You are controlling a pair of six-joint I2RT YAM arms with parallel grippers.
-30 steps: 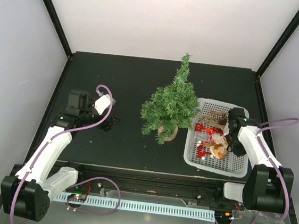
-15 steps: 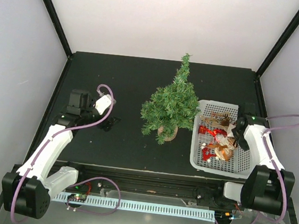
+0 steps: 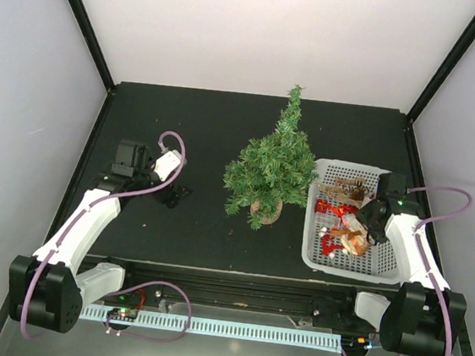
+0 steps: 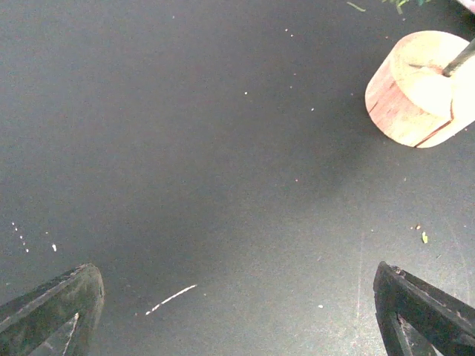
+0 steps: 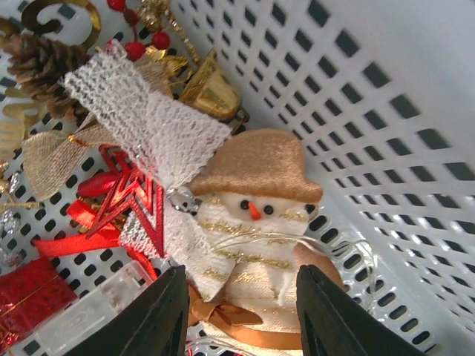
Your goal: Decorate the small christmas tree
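The left arm (image 3: 88,222) is seen stretched forward from its base, with the left pincer (image 4: 237,297) pointed downward and its jaws spread wide, while the right arm (image 3: 409,239) is seen bent inward, with the right pincer (image 5: 239,297) tilted downward and its jaws parted.

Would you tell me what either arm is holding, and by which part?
Left gripper: nothing, open above the table. Right gripper flanks the snowman ornament at its lower body in the basket; grip cannot be told.
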